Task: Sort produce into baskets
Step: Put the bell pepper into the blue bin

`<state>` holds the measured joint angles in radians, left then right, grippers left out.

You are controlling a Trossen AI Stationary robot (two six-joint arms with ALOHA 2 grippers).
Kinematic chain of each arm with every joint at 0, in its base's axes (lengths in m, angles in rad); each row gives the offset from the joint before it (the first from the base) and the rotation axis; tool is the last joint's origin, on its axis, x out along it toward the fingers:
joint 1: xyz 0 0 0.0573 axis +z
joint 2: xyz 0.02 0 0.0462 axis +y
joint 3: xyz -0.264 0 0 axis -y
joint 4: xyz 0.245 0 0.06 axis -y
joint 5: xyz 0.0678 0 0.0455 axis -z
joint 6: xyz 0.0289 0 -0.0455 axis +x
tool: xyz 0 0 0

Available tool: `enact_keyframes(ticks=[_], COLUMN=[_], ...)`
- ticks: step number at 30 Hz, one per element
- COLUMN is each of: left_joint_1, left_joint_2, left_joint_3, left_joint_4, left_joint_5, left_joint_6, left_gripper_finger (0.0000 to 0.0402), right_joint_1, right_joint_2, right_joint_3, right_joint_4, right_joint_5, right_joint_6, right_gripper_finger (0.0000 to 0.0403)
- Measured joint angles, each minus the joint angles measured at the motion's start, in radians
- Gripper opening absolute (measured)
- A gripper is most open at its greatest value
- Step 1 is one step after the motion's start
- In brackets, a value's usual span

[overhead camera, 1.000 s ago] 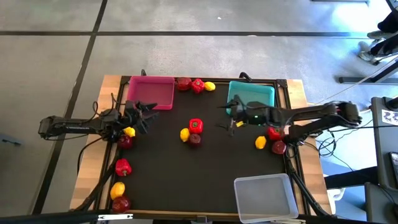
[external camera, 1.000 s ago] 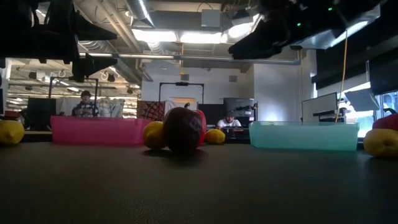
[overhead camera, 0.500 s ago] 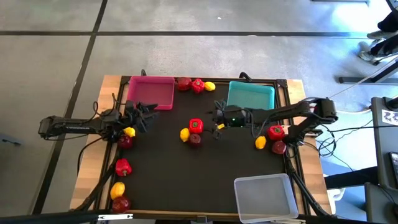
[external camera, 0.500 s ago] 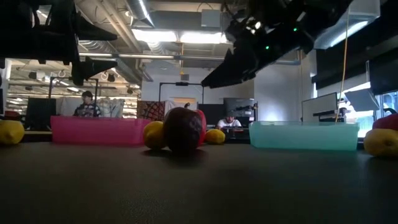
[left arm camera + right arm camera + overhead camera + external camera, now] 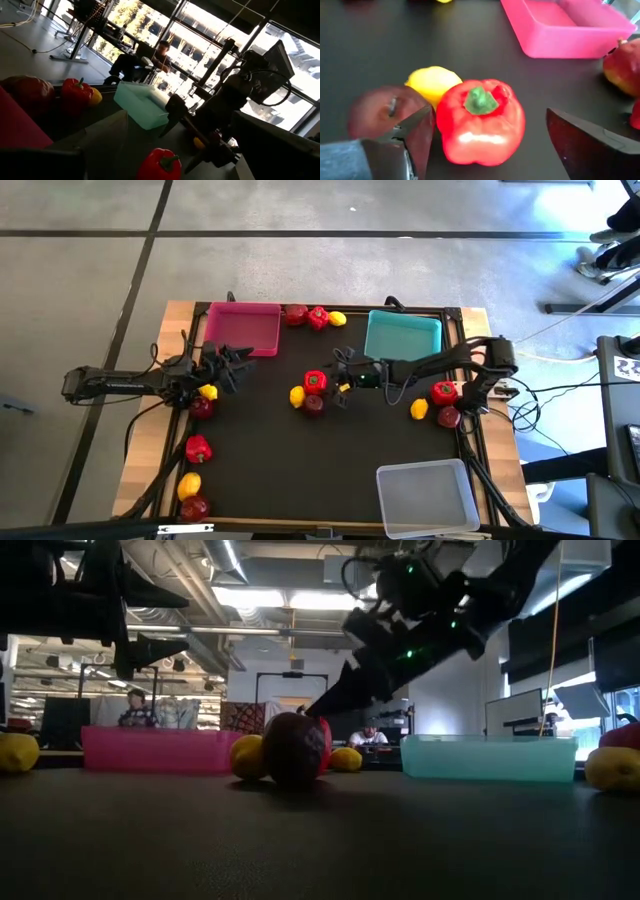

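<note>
Having moved in from the teal basket (image 5: 403,335), the right end effector (image 5: 340,379) gapes beside the red pepper (image 5: 315,382).

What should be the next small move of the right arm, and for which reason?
Probably ease the right gripper forward around the red pepper, then close. Its fingers are open and the pepper sits centred just ahead, untouched.
</note>
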<state>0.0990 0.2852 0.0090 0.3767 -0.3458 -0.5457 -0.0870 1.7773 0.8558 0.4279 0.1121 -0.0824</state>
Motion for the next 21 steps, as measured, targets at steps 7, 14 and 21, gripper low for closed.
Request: enact_keyframes(ticks=[7,14,21], left_joint_1=[0.000,0.000,0.000], left_joint_2=[0.000,0.000,0.000], left_joint_3=[0.000,0.000,0.000], left_joint_4=[0.000,-0.001,-0.002], left_joint_5=[0.000,0.000,0.000], left_joint_6=[-0.003,-0.003,-0.003], left_gripper_finger=[0.0351,0.0351,0.0351], right_joint_1=[-0.012,-0.012,-0.012], right_joint_2=[0.093,0.149,0.146], right_joint_3=[0.010,0.053,0.063], right_joint_4=[0.073,0.105,0.087], right_joint_5=[-0.014,0.002,0.053], right_joint_6=[0.000,-0.006,0.031], right_gripper_finger=[0.0280,0.0257,0.0253])
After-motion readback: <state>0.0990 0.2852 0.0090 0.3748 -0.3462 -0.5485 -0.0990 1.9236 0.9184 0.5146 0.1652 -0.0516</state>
